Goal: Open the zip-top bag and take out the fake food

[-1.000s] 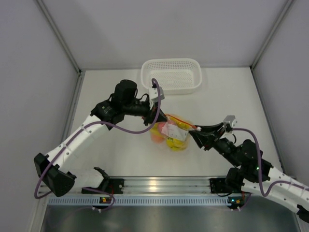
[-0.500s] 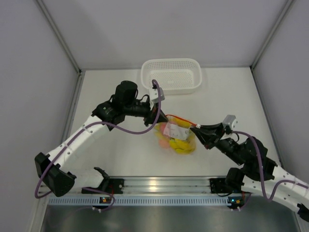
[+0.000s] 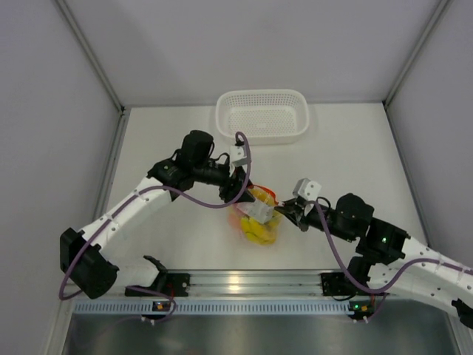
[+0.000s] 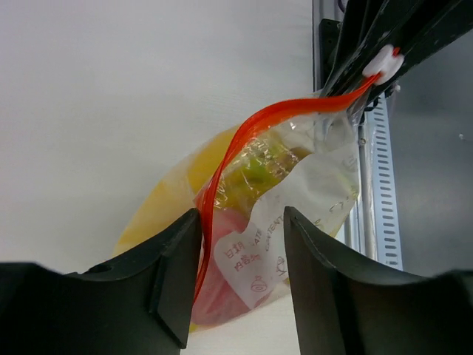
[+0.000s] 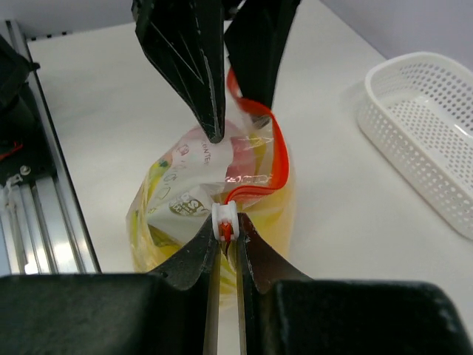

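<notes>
The zip-top bag [image 3: 256, 224] hangs above mid-table, bunched up, its orange-red zip strip [image 4: 244, 140] curving up to a white slider [image 5: 225, 220]. My right gripper [image 5: 225, 223] is shut on that slider at the bag's right end; from above it [image 3: 281, 216] sits just right of the bag. My left gripper [image 4: 241, 216] hangs open over the bag's left end, the strip running beside its left finger [image 4: 174, 259]; from above it [image 3: 242, 194] is at the bag's upper left. Fake food shows through the plastic: yellow banana [image 4: 171, 198] and a pink piece [image 4: 222, 296].
A white perforated basket [image 3: 262, 115] stands at the back of the table, also at the right edge of the right wrist view [image 5: 421, 126]. The metal rail [image 3: 244, 282] with both arm bases runs along the near edge.
The left gripper's jaws have opened off the zip strip. The right gripper, shut on the slider, has moved left toward the left gripper, and the bag has bunched up narrower.
</notes>
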